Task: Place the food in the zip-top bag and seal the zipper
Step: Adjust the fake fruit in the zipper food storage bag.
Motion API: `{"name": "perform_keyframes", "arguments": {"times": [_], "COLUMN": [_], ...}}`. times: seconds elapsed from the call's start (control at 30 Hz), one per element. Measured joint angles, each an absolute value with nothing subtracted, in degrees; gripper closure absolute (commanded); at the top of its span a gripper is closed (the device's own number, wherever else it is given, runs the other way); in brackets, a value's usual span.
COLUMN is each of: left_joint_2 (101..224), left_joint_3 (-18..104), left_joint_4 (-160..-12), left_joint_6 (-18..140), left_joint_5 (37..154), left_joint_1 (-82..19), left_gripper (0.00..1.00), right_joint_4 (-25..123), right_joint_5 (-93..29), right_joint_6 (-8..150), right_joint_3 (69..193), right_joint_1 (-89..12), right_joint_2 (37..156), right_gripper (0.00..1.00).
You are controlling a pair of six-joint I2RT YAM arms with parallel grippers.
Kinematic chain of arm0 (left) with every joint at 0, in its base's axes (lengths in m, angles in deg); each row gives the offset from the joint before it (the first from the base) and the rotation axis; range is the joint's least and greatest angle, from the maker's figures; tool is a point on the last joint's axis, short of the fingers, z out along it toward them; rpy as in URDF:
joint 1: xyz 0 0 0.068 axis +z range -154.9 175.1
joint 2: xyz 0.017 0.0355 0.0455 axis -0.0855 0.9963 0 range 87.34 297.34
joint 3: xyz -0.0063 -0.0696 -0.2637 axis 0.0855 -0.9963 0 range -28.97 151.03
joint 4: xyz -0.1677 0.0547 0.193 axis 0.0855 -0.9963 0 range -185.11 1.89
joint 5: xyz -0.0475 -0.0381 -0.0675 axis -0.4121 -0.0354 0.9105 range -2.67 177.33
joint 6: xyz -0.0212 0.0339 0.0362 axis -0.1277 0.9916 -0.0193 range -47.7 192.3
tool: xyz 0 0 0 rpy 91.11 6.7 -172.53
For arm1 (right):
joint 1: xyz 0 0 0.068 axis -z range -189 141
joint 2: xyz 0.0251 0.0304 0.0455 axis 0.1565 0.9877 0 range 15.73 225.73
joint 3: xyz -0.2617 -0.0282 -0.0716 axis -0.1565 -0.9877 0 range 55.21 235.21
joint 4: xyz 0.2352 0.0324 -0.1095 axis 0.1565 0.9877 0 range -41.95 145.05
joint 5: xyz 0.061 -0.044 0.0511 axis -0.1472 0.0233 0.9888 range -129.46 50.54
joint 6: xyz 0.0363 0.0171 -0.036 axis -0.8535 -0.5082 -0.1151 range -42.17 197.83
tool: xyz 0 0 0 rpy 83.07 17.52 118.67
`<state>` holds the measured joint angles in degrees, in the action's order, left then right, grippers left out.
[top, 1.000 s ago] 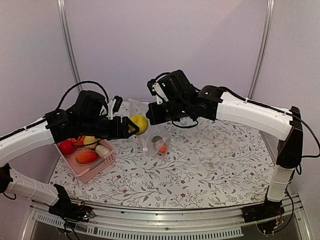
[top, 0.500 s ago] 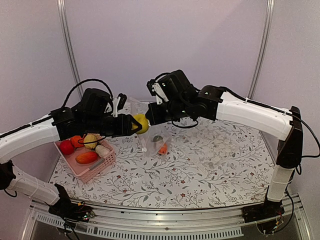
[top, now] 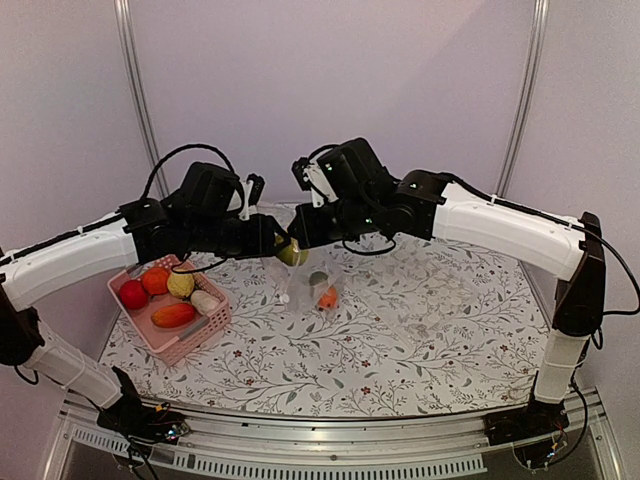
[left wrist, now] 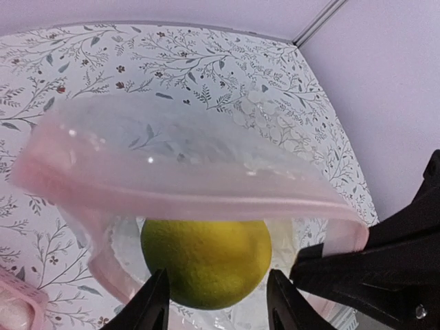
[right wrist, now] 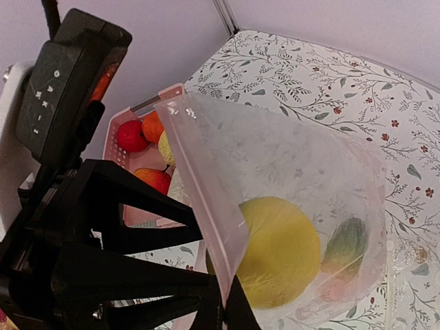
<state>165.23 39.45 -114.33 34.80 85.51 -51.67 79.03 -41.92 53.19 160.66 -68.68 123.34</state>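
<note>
The large clear crinkly zip-top bag hung open to the right of the pink plastic basket. Its pink-tinted zipper strip was pinched tight in the right gripper. The round yellow-green toy fruit sat inside the mouth. The left gripper flanked it with jaws part-spread; whether it gripped, I could not tell. A green piece and an orange piece lay inside. Five basket pieces were yet to go, and sealing was not done.
</note>
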Motion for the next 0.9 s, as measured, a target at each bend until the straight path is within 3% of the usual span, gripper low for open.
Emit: {"name": "perform_keyframes", "arguments": {"times": [0.3, 0.43, 0.9], "left_joint_2": [167.17, 166.5, 150.91], "left_joint_3": [40.52, 40.52, 40.19], "left_joint_4": [-116.5, -116.95, -121.02], "left_joint_6": [35.11, 36.07, 40.31], "left_joint_5": [82.53, 81.96, 85.61], "left_joint_1": [-51.67, -51.67, -50.07], "left_gripper": [0.51, 0.45, 0.06], "right_joint_4": [78.14, 77.99, 77.96], "right_joint_5": [-41.81, -42.27, -44.93], "right_joint_6": [53.12, 53.12, 52.16], "right_joint_3": [160.4, 159.9, 158.47], "right_joint_1": [-68.68, -68.68, -68.44], "right_joint_2": [123.32, 123.17, 122.53], "right_gripper": [1.0, 1.0, 1.0]}}
